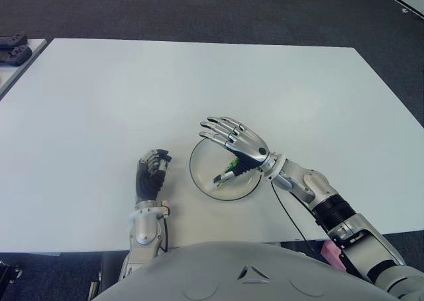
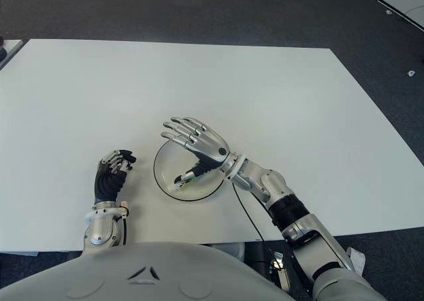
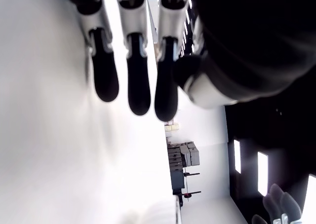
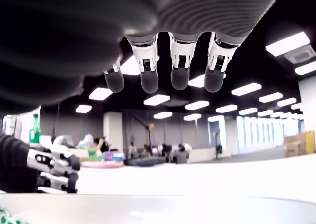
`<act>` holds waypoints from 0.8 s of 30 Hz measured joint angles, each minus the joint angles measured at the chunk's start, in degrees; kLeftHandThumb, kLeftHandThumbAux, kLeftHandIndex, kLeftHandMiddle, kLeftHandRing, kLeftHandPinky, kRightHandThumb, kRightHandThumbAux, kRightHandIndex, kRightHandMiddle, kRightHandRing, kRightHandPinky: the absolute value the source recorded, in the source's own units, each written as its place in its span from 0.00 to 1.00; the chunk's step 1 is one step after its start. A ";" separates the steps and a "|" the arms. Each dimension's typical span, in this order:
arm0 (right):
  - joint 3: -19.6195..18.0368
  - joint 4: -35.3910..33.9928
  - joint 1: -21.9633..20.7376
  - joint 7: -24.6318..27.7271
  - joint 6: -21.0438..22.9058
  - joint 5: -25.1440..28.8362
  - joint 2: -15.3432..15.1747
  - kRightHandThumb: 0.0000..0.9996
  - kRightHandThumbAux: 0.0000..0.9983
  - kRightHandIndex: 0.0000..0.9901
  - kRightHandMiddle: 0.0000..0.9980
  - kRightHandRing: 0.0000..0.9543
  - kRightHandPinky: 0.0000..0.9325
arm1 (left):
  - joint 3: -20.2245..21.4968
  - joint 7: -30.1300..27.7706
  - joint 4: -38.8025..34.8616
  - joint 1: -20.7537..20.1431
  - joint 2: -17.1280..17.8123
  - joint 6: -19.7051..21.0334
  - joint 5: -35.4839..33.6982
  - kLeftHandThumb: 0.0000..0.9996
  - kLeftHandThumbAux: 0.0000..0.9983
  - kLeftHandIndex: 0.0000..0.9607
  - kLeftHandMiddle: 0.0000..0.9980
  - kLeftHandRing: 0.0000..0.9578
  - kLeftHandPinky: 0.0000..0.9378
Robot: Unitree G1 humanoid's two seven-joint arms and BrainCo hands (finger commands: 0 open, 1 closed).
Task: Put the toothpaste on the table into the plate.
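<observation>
Right hand (image 1: 232, 138) spread, empty, over plate (image 1: 199, 172) holding toothpaste (image 1: 225, 175); left hand (image 1: 151, 172) curled beside on table (image 1: 99, 102); label unreadable.

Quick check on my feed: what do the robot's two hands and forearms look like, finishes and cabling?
Right hand: silver segmented fingers with dark tips, silver jointed forearm with a black band, thin black cable trailing along it. Left hand: black palm and fingers, silver knuckle segments, silver wrist cuff.
</observation>
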 measured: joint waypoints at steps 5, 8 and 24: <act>-0.26 -2.11 0.84 1.08 3.51 -0.55 -0.24 0.00 0.31 0.00 0.00 0.00 0.00 | 0.08 -0.01 0.15 -0.43 0.20 0.23 -0.29 0.71 0.72 0.44 0.48 0.48 0.47; -0.62 -3.39 1.61 1.52 5.15 -0.71 -0.75 0.00 0.32 0.00 0.00 0.00 0.00 | 0.17 -0.01 0.29 -0.71 0.32 0.31 -0.36 0.71 0.72 0.44 0.48 0.47 0.47; -9.67 -2.93 10.80 -1.99 6.21 14.39 1.54 0.00 0.50 0.00 0.00 0.00 0.00 | 0.78 -0.03 1.16 -2.13 0.86 0.54 -1.05 0.71 0.72 0.44 0.48 0.48 0.48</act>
